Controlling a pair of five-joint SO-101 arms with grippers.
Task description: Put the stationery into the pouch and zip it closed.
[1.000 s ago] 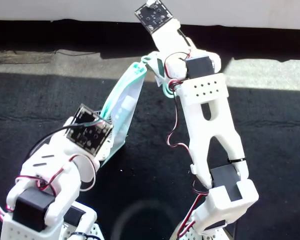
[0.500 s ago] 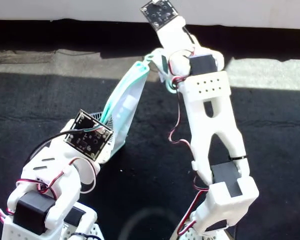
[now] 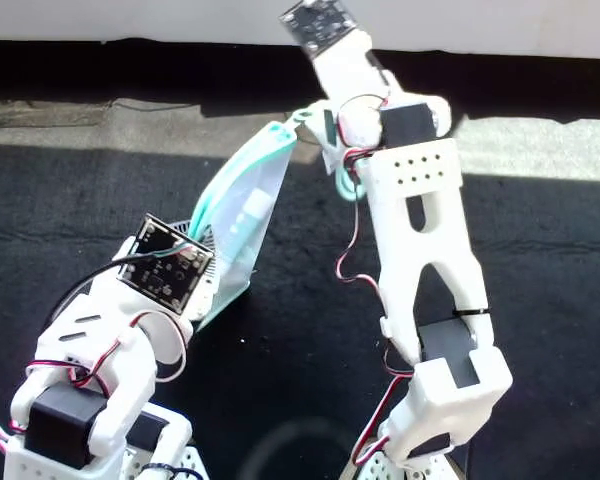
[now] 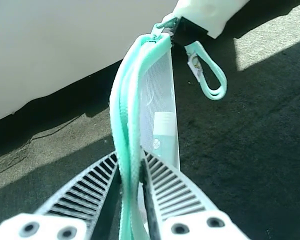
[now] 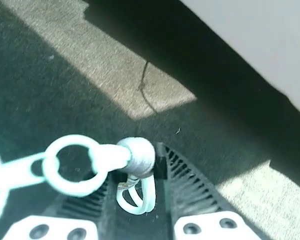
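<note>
A see-through mesh pouch with a mint-green zip edge hangs stretched between both grippers above the black mat. My left gripper is shut on the pouch's near end, its ribbed fingers pinching the green zip edge. At the far end my right gripper is shut on the zipper pull; in the right wrist view a white bead and a mint ring stick out of the gripper. A white stationery item shows through the mesh inside the pouch.
A mint loop strap dangles from the pouch's far end beside the right gripper. Black mat covers the table, with a sunlit grey strip and a white wall beyond it.
The right gripper has drawn slightly farther away with the zipper pull, and the left wrist has shifted a little left. The pouch stays held at both ends.
</note>
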